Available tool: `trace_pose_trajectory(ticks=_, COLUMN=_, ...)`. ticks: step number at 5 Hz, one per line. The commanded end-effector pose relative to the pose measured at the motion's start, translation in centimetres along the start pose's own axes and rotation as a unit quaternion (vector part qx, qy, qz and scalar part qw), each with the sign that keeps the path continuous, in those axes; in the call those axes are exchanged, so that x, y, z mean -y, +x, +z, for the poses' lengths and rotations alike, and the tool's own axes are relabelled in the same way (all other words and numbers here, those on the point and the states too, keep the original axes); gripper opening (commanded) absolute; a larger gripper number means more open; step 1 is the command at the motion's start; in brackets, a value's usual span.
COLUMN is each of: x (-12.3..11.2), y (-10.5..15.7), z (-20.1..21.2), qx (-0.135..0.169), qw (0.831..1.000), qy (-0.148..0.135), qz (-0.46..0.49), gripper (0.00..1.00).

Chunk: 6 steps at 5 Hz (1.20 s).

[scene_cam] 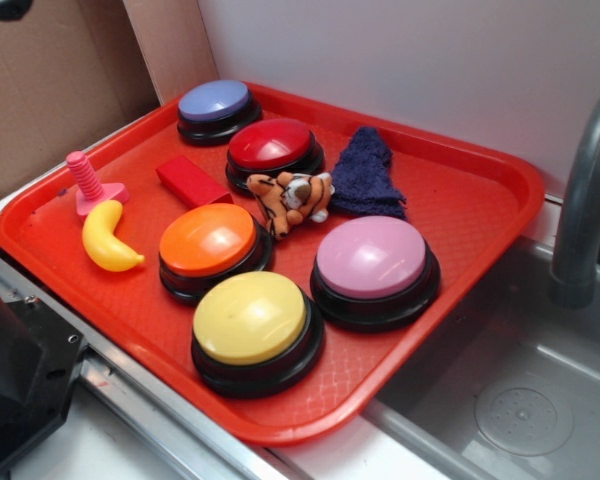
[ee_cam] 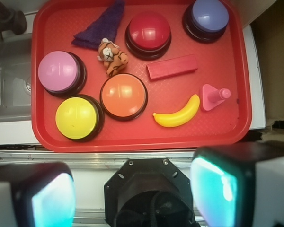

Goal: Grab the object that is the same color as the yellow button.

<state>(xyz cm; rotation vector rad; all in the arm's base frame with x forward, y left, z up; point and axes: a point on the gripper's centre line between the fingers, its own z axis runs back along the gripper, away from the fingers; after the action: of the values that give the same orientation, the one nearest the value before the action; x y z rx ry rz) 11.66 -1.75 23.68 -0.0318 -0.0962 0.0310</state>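
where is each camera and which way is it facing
Exterior: off to the side, raised, looking obliquely across the tray toward the wall; a dark corner at lower left may be robot.
Wrist: above, looking straight down; open gripper fingers fill the bottom edge.
Shared: banana, yellow button, tiger, faucet.

Red tray (scene_cam: 480,235), purple, red, orange, pink buttons, tiger plush (scene_cam: 292,198), pink screw (scene_cam: 88,183), red block (scene_cam: 190,183), blue cloth (scene_cam: 368,172), sink (scene_cam: 540,400)

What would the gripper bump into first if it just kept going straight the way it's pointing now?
Probably the near rim of the red tray, or the metal ledge before it. The open gripper faces down, with the orange button just beyond. Depth is unclear.
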Motion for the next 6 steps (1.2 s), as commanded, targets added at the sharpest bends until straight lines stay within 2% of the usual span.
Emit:
trace_pose_trajectory(ticks=1, x=0.0, y=0.0, z=0.0, qx=0.0, qw=1.0, qy=0.0, qz=0.0, gripper=1.0)
trace_pose_trajectory(ticks=3, x=-1.0, y=0.2, z=-1.8, qx=0.021, qw=0.991, qy=-0.016, qz=0.131, gripper=1.0)
trace_pose_trajectory(ticks=4, x=-1.7, y=0.1, z=-2.9, qx=0.022, qw=0.979, qy=-0.043, qz=0.198, gripper=1.0)
trace_pose_trajectory(ticks=5, x=-2.5, y=0.2, z=-4.6, qx=0.018, qw=0.961, qy=-0.042, qz=0.274, gripper=1.0)
trace_pose_trajectory(ticks=6, x=-3.7, y=1.2, z=-6.8, qx=0.009, qw=0.943, qy=-0.026, qz=0.333, gripper=1.0)
